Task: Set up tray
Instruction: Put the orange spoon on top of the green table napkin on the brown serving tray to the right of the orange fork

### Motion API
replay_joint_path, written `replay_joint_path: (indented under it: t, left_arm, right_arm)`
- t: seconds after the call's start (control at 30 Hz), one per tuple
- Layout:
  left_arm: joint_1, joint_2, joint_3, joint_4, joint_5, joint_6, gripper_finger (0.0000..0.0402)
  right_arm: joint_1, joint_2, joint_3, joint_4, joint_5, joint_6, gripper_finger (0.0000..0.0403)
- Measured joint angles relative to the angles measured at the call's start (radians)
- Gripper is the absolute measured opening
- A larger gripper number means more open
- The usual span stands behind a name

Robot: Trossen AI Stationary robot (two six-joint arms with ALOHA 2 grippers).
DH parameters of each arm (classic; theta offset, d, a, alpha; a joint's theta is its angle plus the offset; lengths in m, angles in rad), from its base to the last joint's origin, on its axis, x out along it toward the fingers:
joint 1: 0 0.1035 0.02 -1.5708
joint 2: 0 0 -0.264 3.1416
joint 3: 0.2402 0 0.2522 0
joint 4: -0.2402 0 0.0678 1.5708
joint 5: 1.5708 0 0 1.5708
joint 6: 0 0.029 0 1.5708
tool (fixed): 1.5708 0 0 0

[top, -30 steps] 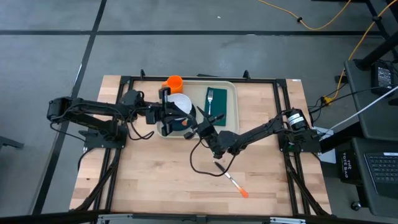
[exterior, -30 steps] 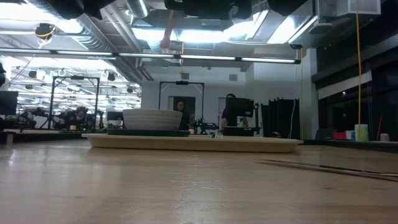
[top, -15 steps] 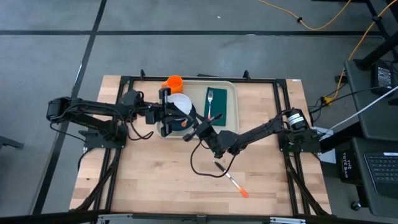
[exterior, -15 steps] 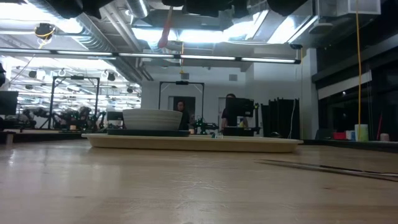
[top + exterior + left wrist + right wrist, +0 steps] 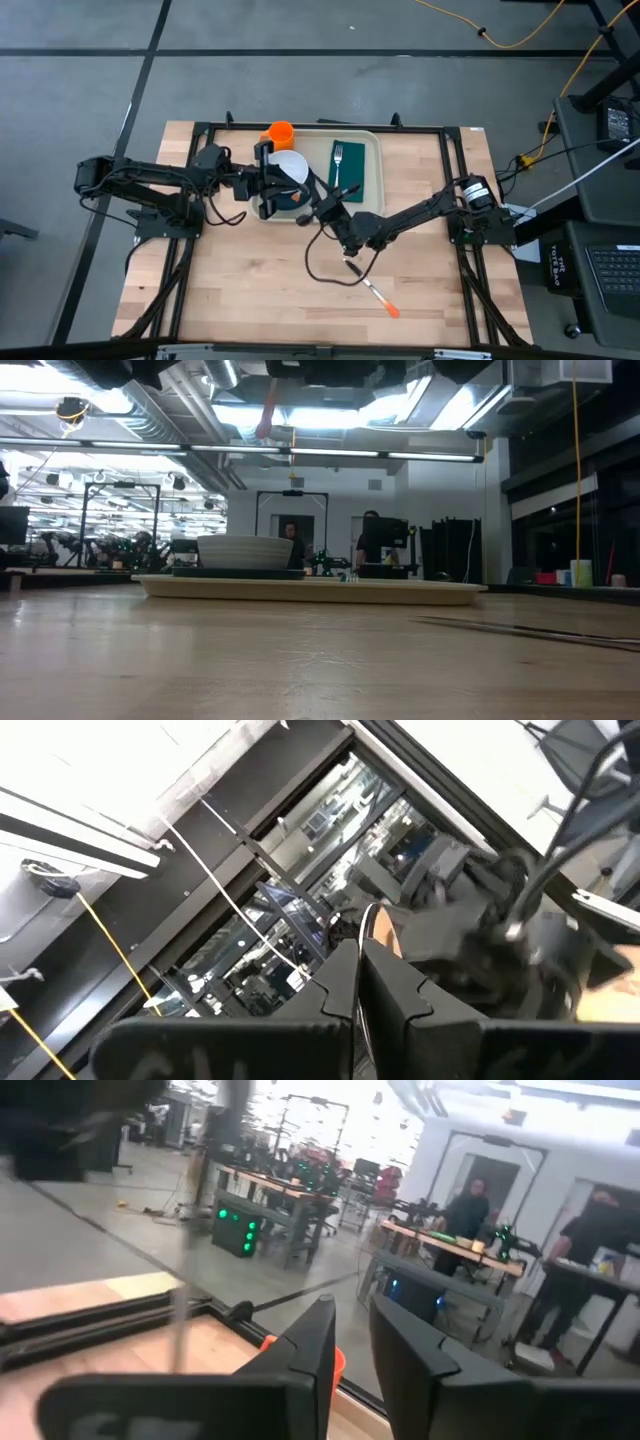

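At centre frame, both arms crowd the tray (image 5: 368,140): left gripper (image 5: 268,182) closed on something thin, right gripper (image 5: 310,206) with fingers slightly parted and nothing seen held; likely risk is the two colliding over the white bowl (image 5: 291,165).

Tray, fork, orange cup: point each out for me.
Tray (image 5: 378,170), high view, bare right rim beside the napkin.
Fork (image 5: 338,166), high view, middle of its handle.
Orange cup (image 5: 280,133), high view, its top opening.
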Motion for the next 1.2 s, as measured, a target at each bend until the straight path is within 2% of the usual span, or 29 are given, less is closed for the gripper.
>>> replay_joint_path:
  t: [0.13,0.3,0.43,0.6,0.7,0.93,1.2]
  left_arm:
    - [0.002,0.000,0.000,-0.025,0.000,0.015,0.0002]
    - [0.002,-0.001,0.000,-0.035,0.001,0.032,0.0002]
    - [0.002,-0.001,0.000,-0.034,0.056,0.031,0.0002]
    - [-0.010,-0.001,0.000,-0.024,0.057,0.031,0.0002]
    - [-0.010,-0.001,0.000,-0.017,0.056,0.030,0.0002]
    - [-0.010,-0.001,0.000,-0.005,0.056,0.028,0.0002]
    - [-0.010,-0.002,0.000,0.014,0.090,0.021,0.0002]
  right_arm:
    - [0.038,0.000,0.000,0.017,-0.006,-0.064,0.0096]
    - [0.079,0.000,0.000,0.019,-0.009,-0.062,0.0133]
    - [0.085,0.000,0.000,0.013,-0.061,0.000,0.0158]
    - [0.066,0.000,0.000,-0.068,-0.145,0.097,0.0173]
    - [0.056,0.000,0.000,-0.109,-0.186,0.150,0.0174]
    - [0.043,0.000,0.000,-0.122,-0.191,0.174,0.0172]
    - [0.033,0.000,0.000,-0.122,-0.225,0.174,0.0113]
